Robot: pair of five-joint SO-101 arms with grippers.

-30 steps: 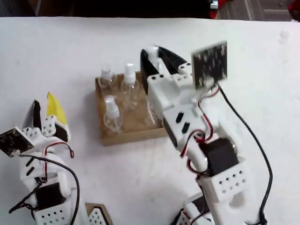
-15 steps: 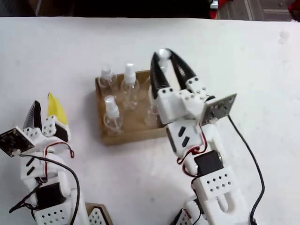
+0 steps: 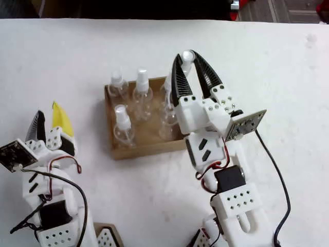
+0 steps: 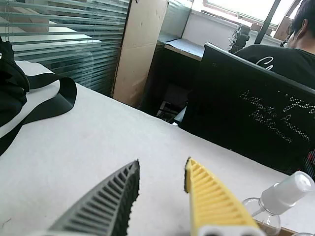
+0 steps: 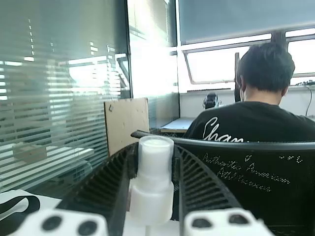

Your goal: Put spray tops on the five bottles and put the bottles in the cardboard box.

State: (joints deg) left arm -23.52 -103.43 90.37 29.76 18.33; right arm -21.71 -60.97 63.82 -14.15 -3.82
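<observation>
A shallow cardboard box (image 3: 146,145) lies in the middle of the white table. Three clear bottles with white spray tops stand in it: two at the back (image 3: 117,85) (image 3: 142,87) and one in front (image 3: 123,123). Clear bottles without tops (image 3: 166,114) stand along the box's right side, partly hidden by the right arm. My right gripper (image 3: 187,55) is above the box's far right corner, shut on a white spray top (image 5: 152,177). My left gripper (image 3: 48,116) is open left of the box, its black and yellow fingers empty. A capped bottle (image 4: 283,196) is near it.
A brown cardboard piece (image 3: 105,234) sits at the near edge between the arm bases. The white table runs wide behind and to the right of the box. The table's far edge (image 3: 128,19) borders a dark area.
The right arm's wrist has rotated and its gripper has shifted to the right with the spray top still held. The left arm has stayed still.
</observation>
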